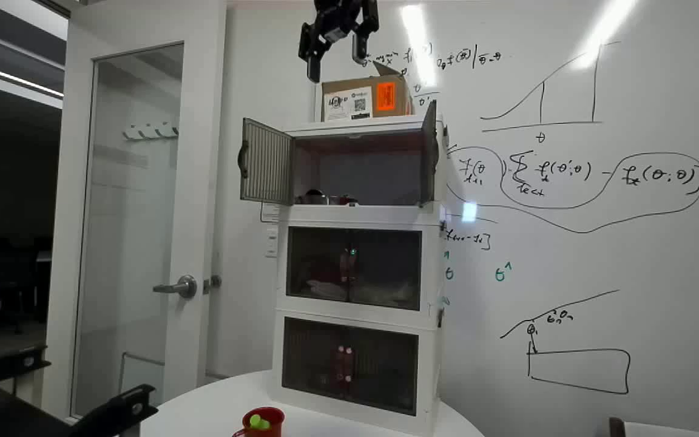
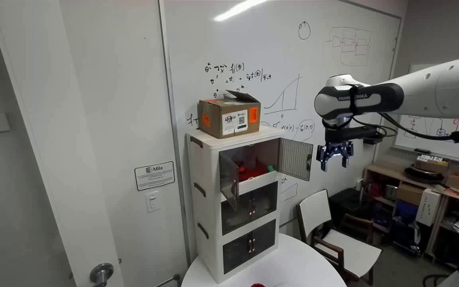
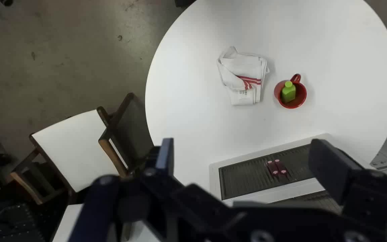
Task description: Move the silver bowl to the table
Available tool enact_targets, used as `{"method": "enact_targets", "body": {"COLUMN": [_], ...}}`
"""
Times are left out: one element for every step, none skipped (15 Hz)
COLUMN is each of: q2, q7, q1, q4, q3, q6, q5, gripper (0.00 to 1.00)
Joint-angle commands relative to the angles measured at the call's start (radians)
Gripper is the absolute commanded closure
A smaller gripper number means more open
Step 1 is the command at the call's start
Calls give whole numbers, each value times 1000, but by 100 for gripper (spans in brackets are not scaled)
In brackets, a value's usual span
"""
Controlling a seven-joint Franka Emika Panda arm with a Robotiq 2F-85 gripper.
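The cabinet's top compartment is open. In an exterior view a small shiny silver shape, probably the silver bowl [image 1: 315, 198], shows low at its left; the shelf lip hides its lower part. I cannot make the bowl out for certain in the other views. The round white table [image 3: 193, 84] stands under the cabinet and shows in both exterior views [image 1: 222, 405] [image 2: 307, 261]. My gripper [image 3: 243, 148] is open and empty, fingers pointing down. It hangs in the air [image 2: 334, 165], apart from the cabinet and to the right of its open door in the other exterior view.
The white cabinet [image 2: 209, 199] has both top doors [image 1: 267, 161] [image 2: 295, 159] swung outward. A cardboard box [image 2: 229, 115] sits on top. Red things [image 2: 253, 172] lie inside. On the table are a red cup [image 3: 291, 105] holding a green bottle [image 3: 288, 94], and a folded cloth [image 3: 244, 70]. A chair [image 2: 345, 251] stands beside.
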Motion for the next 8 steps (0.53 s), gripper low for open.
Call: {"method": "enact_targets", "body": {"q2": [1, 29, 52, 80, 107, 136, 163, 194], "q7": [0, 29, 51, 67, 90, 119, 131, 166], "q1": [2, 3, 6, 12, 16, 17, 22, 26], "q4": [4, 23, 37, 54, 70, 88, 103, 118], "q3": [-3, 3, 9, 16, 22, 27, 32, 43], "q6": [-2, 7, 16, 26, 33, 49, 69, 98], "q5": [0, -1, -3, 4, 8, 3, 6, -8], "gripper": [0, 0, 0, 0, 0, 0, 0, 0]}}
